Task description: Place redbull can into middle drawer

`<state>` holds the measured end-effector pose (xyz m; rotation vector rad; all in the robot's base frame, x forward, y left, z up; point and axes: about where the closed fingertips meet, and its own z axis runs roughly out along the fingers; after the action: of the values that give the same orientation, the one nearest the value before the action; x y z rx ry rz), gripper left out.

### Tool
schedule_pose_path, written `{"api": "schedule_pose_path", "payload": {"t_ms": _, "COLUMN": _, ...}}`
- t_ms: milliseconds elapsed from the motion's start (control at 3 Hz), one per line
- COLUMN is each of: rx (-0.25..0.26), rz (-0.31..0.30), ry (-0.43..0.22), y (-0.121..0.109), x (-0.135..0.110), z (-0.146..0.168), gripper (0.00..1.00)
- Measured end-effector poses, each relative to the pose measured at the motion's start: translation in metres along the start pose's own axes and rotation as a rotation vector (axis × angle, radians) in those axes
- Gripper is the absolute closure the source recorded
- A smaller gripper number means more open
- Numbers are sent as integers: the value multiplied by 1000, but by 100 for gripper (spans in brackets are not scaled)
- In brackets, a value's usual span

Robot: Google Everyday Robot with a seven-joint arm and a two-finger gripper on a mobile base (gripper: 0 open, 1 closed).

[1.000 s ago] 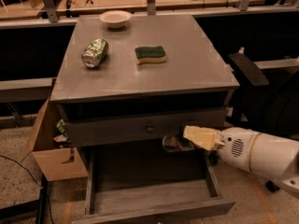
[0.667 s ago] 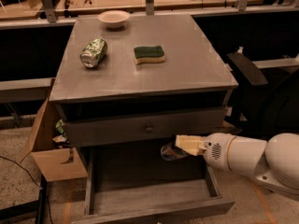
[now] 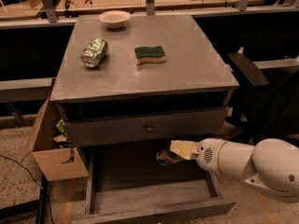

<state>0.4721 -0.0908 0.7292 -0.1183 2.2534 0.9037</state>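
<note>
**Entry: can over the open drawer, release pending**

Nearest to me, the middle drawer [image 3: 154,197] stands pulled out, its flat bottom bare where I can see it. The low front board runs along the near edge.

Just above and behind that, the hand [image 3: 174,149] reaches in from the right. It is pinching the redbull can [image 3: 164,158] at its tip. The can hangs in the air over the far part of the drawer cavity, tilted rather than upright, and touches neither bottom nor walls. It sits just under the drawer front with a knob [image 3: 148,128].

Step in hand, as I judge it: carry done, placement not yet made. My next move calls for lowering the can towards the drawer bottom while keeping it clear of the knobbed front above. Only then do I spread the hand. Because the can is tilted, I expect it may roll once let go, so a low release looks wise.

A cardboard box [image 3: 58,162] leans at the cabinet's left side.

Farther back, the worktop [image 3: 196,59] carries a crushed green-and-white can [image 3: 94,53] lying on its side at left. A green sponge [image 3: 149,54] lies right of it and a pale bowl [image 3: 114,18] sits at the far edge.

Writing: none legible. I cannot read the markings on the held can, and the green can shows only pattern.
</note>
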Motion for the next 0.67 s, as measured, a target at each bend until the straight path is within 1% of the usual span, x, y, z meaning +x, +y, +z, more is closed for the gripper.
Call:
{"api": "schedule_pose_path", "payload": {"t_ms": 333, "rx": 20, "rz": 45, "ry": 1, "y": -32, "x": 20, "z": 45, "gripper": 100}}
{"api": "schedule_pose_path", "payload": {"t_ms": 667, "rx": 18, "rz": 95, "ry": 12, "y": -53, "x": 42, "z": 86, "gripper": 100}}
